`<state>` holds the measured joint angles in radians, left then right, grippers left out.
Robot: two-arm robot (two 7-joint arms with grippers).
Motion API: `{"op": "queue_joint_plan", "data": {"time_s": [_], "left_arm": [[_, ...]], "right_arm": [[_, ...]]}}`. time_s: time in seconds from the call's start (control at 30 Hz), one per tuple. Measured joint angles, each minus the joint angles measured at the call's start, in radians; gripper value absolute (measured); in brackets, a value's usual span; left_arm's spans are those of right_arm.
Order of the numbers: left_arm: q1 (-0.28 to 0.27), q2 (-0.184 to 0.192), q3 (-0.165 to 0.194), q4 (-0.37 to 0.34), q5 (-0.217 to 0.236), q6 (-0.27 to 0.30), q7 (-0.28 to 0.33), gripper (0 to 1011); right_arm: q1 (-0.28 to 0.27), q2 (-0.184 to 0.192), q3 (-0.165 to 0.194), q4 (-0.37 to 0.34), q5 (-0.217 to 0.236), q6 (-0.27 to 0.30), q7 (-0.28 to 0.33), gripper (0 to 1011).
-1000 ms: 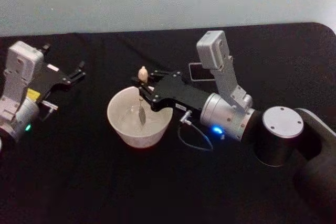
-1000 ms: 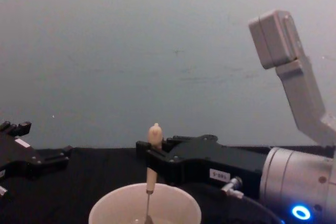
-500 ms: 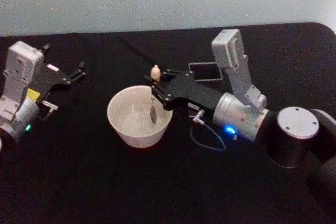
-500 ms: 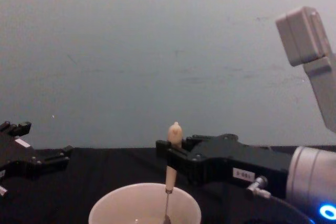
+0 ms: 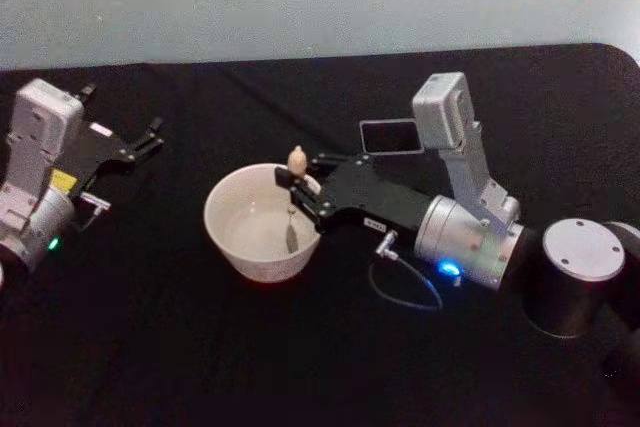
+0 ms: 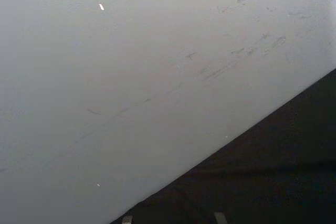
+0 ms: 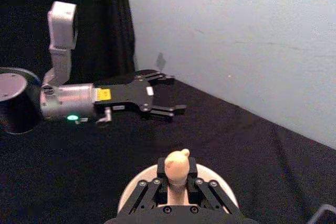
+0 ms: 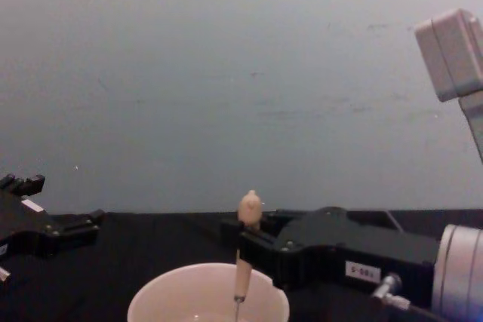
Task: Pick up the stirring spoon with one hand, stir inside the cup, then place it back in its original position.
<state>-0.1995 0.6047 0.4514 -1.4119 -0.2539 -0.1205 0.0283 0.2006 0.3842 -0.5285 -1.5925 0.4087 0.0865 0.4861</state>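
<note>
Right gripper (image 5: 297, 184) clamps the stirring spoon (image 5: 291, 215) upright — bowl seemingly inside the cup (image 5: 225, 239); left gripper (image 5: 148, 139) rests aside, fingers spread.

The right end effector (image 5: 298, 185), clamped on the slender cream-handled stirring spoon (image 5: 291, 219), blocks one side of the wide cream-white round cup (image 5: 215, 209). Just behind it stands the small dark grey square holder (image 5: 390, 135). The black desk (image 5: 300, 347) lies bare in front of it and leftward to the spread-fingered left end effector (image 7: 170, 94).
</note>
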Motion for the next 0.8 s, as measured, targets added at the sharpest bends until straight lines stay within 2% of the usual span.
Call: {"op": "queue_joint_plan", "data": {"time_s": [0.3,0.8], "left_arm": [[0.0,0.0,0.0,0.0,0.0,0.0,0.0,1001],[0.0,0.0,0.0,0.0,0.0,0.0,0.0,1001]], "right_arm": [[0.003,-0.008,-0.029,-0.005,0.003,0.005,0.005,195],[0.059,-0.074,-0.054,0.066,-0.022,-0.008,-0.021,195]]}}
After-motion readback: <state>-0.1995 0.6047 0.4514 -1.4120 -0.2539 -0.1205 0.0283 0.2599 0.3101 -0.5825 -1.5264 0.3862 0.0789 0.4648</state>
